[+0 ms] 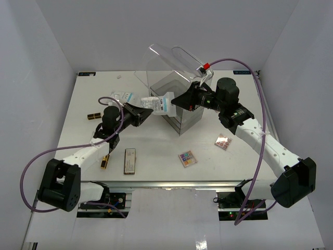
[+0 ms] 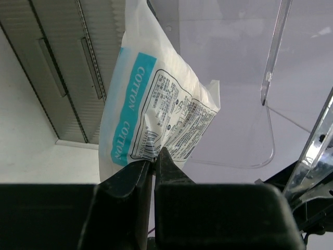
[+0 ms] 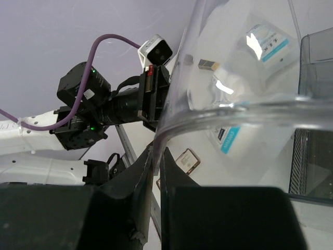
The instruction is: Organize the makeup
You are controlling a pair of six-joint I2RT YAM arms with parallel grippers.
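My left gripper (image 1: 146, 113) is shut on the lower edge of a white-and-blue cotton sachet (image 1: 161, 103), holding it up against the front of the clear drawer box (image 1: 183, 115). The left wrist view shows the sachet (image 2: 156, 99) pinched between my jaws (image 2: 153, 162). My right gripper (image 1: 180, 101) is shut on the rim of the box's raised clear lid (image 1: 171, 63), which also shows in the right wrist view (image 3: 162, 136). A second sachet (image 1: 122, 96) lies at the back left. A gold lipstick tube (image 1: 105, 162), long beige-brown palette (image 1: 130, 160), multicolour palette (image 1: 187, 158) and pinkish palette (image 1: 223, 141) lie on the table.
A small dark-and-gold item (image 1: 94, 115) lies at the left. The box's grey drawer fronts (image 2: 62, 67) are shut. White walls enclose the table on three sides. My two arms meet close together at the box.
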